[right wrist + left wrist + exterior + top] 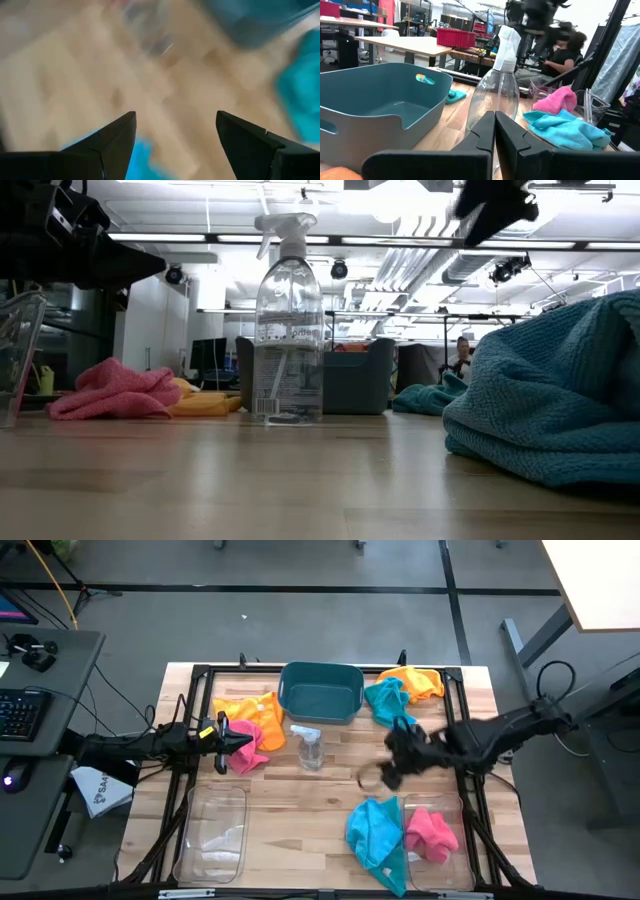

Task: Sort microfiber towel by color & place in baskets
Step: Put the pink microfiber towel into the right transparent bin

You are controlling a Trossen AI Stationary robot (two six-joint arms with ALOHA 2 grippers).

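Observation:
My left gripper (238, 738) (495, 131) hangs shut and holds nothing, above a pink towel (246, 750) (115, 390) that lies beside an orange towel (250, 710). My right gripper (388, 766) (175, 127) is open and holds nothing, above bare table at mid-right. The teal tub (320, 690) (375, 107) stands at the far middle. A teal towel (386, 700) and another orange towel (415, 682) lie to its right. The left clear bin (212, 835) stands at the near left. The right clear bin (462, 870) holds a pink towel (432, 833), and a teal towel (372, 835) (550, 400) drapes over its left wall.
A clear spray bottle (307, 747) (288, 330) (497, 85) stands upright mid-table between the grippers. A black frame (195, 675) borders the wooden table. A person sits in the room beyond. Bare wood lies between the two clear bins.

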